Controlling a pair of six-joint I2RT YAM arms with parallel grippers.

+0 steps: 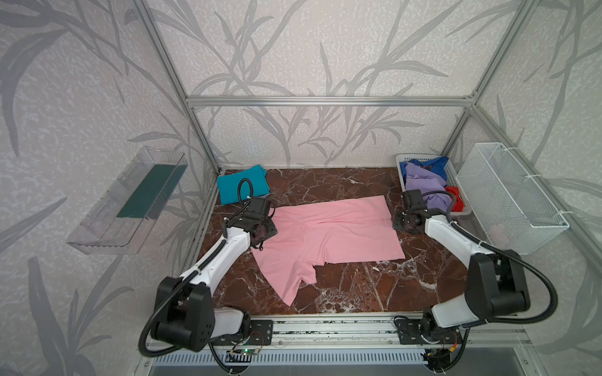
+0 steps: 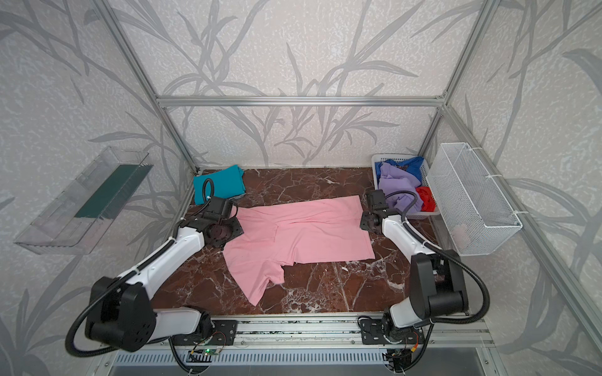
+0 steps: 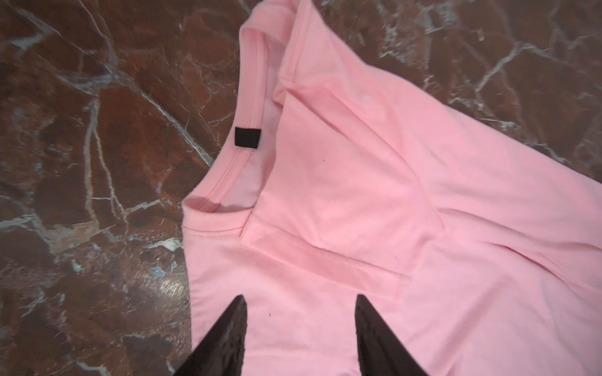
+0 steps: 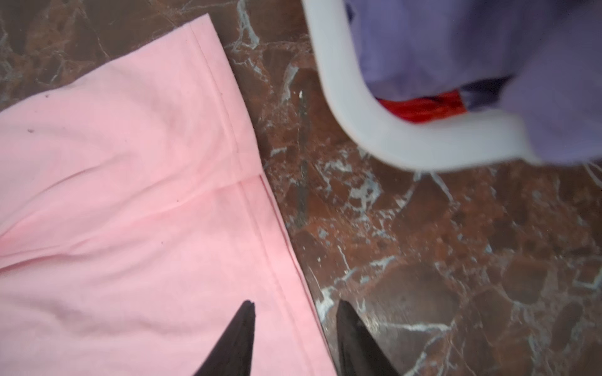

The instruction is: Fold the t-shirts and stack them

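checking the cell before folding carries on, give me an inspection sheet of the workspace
surface: brown marble table, white veins, no spills seen
job's things: pink t-shirt spread out, one sleeve toward the front; teal t-shirt folded at back left; lavender t-shirt, blue t-shirt and red t-shirt crumpled in the white plastic basket
clutter: nothing seen
grippers: left gripper open above the pink collar end; right gripper open over its hem edge
cables: black hose loops above the teal t-shirt
surroundings: aluminium frame, leaf-print walls, clear shelf, wire basket
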